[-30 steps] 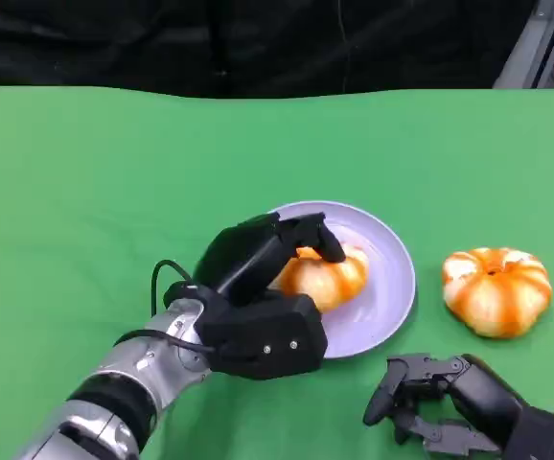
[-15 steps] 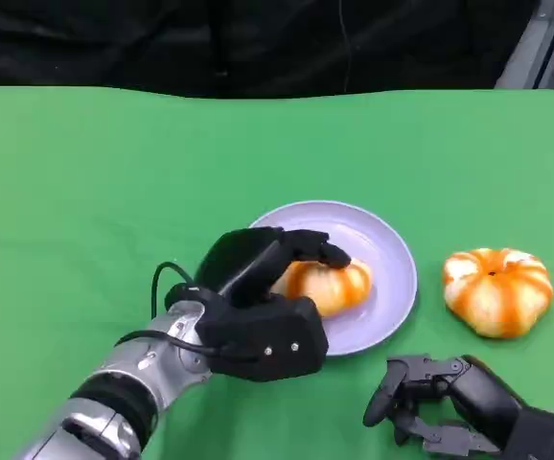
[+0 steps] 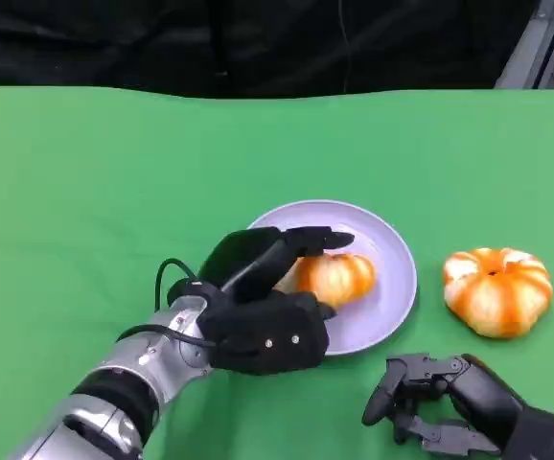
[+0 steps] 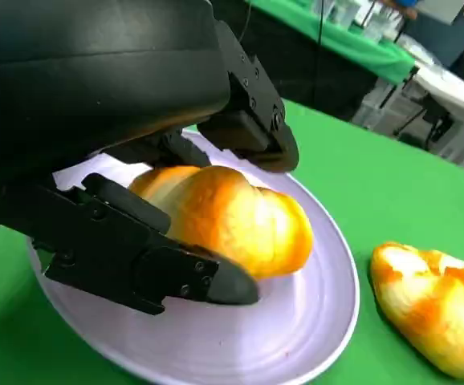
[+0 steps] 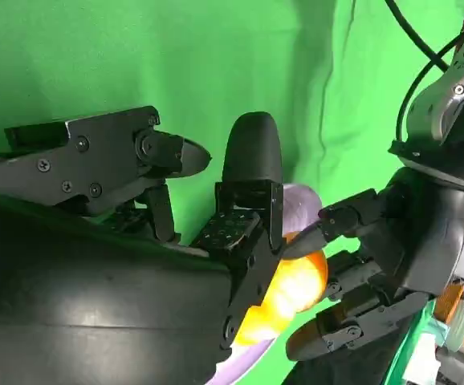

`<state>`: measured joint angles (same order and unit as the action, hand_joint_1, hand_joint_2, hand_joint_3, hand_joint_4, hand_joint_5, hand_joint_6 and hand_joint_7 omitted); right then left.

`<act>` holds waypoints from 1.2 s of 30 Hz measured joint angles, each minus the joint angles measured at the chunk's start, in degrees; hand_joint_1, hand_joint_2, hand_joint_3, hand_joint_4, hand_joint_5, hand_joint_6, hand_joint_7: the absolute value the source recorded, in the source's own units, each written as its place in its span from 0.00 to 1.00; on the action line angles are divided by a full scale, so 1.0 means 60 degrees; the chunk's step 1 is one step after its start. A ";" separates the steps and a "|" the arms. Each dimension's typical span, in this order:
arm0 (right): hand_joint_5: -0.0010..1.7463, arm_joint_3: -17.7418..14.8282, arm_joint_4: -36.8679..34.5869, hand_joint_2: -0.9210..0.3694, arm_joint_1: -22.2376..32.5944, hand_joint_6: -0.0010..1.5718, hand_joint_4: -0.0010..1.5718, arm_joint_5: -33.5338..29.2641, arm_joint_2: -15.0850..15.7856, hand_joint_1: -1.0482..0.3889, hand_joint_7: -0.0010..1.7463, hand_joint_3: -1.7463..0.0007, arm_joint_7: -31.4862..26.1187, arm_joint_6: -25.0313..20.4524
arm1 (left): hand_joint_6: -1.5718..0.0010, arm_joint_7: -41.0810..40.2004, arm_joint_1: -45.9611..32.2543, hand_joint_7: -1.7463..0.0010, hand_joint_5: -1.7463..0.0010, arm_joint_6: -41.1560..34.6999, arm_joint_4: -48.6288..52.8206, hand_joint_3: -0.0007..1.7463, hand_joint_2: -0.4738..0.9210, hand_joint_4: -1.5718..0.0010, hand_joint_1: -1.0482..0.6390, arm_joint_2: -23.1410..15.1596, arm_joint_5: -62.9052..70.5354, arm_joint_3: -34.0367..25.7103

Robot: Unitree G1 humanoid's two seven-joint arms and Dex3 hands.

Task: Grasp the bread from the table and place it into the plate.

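A golden-orange bread roll [image 3: 339, 278] lies on the lavender plate [image 3: 392, 287] near the table's middle. My left hand [image 3: 258, 307] reaches over the plate's near-left side, its fingers spread above and beside the roll. In the left wrist view the roll [image 4: 232, 220] rests on the plate [image 4: 240, 337] between the parted fingers [image 4: 252, 132], with a small gap at the upper fingertip. My right hand [image 3: 440, 407] rests low at the front right, loosely curled and holding nothing. The right wrist view shows the roll [image 5: 292, 293] beyond my right hand [image 5: 136, 241].
A second orange-and-white bread [image 3: 496, 290] sits on the green cloth to the right of the plate, also seen in the left wrist view [image 4: 437, 309]. The green table [image 3: 114, 182] stretches wide to the left and back. A dark backdrop lies behind its far edge.
The roll was already on the plate and now lies a little further right. My left hand's fingers have lifted off it and spread. The right hand has not moved.
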<state>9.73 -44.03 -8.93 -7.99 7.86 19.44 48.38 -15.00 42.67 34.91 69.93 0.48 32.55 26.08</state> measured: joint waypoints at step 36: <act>0.84 -0.0016 -0.0088 0.00 0.0001 0.47 0.46 0.0050 0.0006 0.74 0.65 0.72 0.0152 -0.0046 | 0.77 0.2268 -0.1142 1.00 0.98 0.1811 -0.1525 0.39 1.00 0.70 0.11 0.0278 -0.3181 -0.2680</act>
<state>9.63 -44.56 -8.92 -7.69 7.90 20.35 48.10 -1.39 35.82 45.77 60.78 2.14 13.46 9.99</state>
